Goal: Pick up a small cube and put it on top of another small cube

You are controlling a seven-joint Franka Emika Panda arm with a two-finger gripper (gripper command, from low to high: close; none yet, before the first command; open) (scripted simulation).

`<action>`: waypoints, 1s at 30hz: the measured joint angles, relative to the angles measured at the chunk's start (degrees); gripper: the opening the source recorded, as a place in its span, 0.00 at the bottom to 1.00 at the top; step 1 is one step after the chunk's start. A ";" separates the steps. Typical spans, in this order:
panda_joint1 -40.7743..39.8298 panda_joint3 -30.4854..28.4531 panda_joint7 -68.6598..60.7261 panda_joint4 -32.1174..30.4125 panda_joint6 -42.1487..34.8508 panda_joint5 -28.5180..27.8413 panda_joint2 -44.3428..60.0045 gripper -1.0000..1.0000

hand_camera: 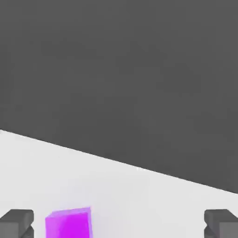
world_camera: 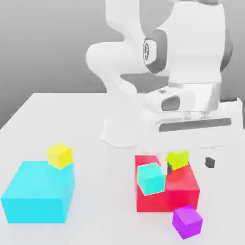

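Hand: the white arm's two-finger hand (world_camera: 187,166) is wide, jaws well apart with nothing gripped; it hangs above the pale worktop (world_camera: 103,191), out over the red block's side of the scene
Purple cube: the small plain violet cube (world_camera: 187,221) is down on the worktop, lower than the hand and nearer the exterior camera; the hand view puts it off-centre between the fingers, closer to one of them
Cyan cube: the small cyan cube (world_camera: 150,178) sits to the exterior view's left of the hand, overlapping the big red block (world_camera: 167,202); whether it rests on it, I can't tell
Yellow cubes: one small yellow-green cube (world_camera: 177,159) appears between the fingers in the exterior view, but ungripped; the other small yellow cube (world_camera: 60,156) is well off to the exterior view's left of the hand, by the far corner of the big cyan block (world_camera: 36,196)
Progress: no stack made with the violet cube, no lift under way; if violet is the one to carry, then alignment, descent, grip, lift and placing are all left; which cube takes it is open
Containers: both big blocks look solid, supports rather than vessels; no cube is inside either
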 joint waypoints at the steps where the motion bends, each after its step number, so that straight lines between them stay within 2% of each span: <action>1: 0.41 0.12 0.14 -0.37 0.84 -0.27 2.08 0.50; 5: 1.96 0.49 0.80 -1.45 4.57 -1.48 10.41 0.50; 9: 4.16 -1.97 2.85 -0.15 10.78 -4.23 18.72 0.50; 10: 4.83 -2.71 3.06 0.16 12.06 -4.52 20.34 0.00; 17: 4.86 -2.75 3.20 0.19 12.25 -4.69 20.54 0.00; 23: 2.98 0.20 -0.94 -2.52 3.93 -1.11 9.50 0.00; 30: 4.56 2.27 -15.29 -9.65 -3.38 1.02 -5.06 0.00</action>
